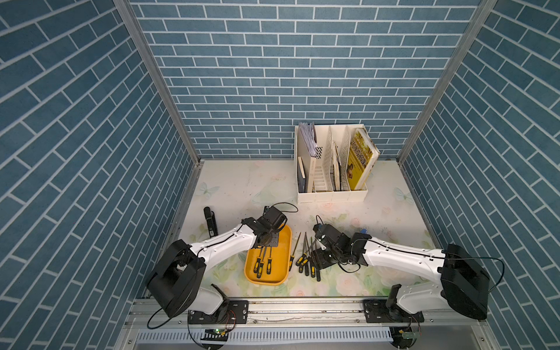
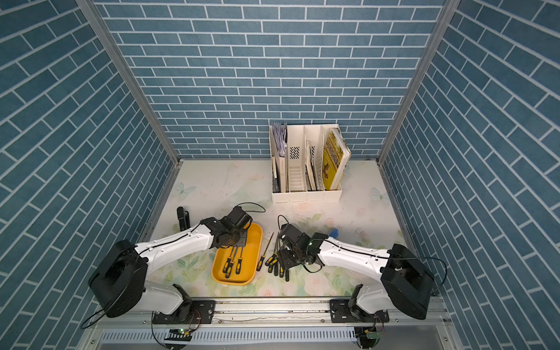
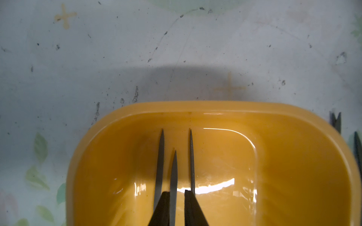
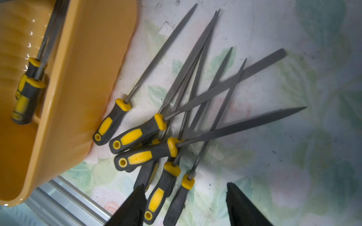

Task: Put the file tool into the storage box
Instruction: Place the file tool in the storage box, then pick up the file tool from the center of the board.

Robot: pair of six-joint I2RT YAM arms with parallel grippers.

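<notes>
Room: blue brick-pattern walls [image 1: 272, 75] closing in the bench on 3 sides.
Surface: bench [image 1: 242, 181] wearing a pale floral sheet, scuffed w/ dark specks; alu rail [image 1: 303, 309] running along front edge.
Storage box [image 1: 280, 260]: lying near front edge, left of mid, long side running front-to-back.
Boxed files [image 1: 262, 265]: 3 lying inside, handles pointing toward front edge.
Loose files [image 4: 156, 127]: lying crossed in a pile on the bench, just beside box's right side.
L gripper [image 3: 177, 192]: hanging over the box, jaws standing narrowly apart w/ a blade between them, gap showing on one side, not clamping.
R gripper [image 4: 185, 185]: hovering over the pile's handles, jaws gaping wide, holding nothing.
Organiser [image 1: 333, 194]: white, slotted, standing toward back edge, right of mid, carrying books.
Black item [image 1: 209, 221]: lying by left edge.
</notes>
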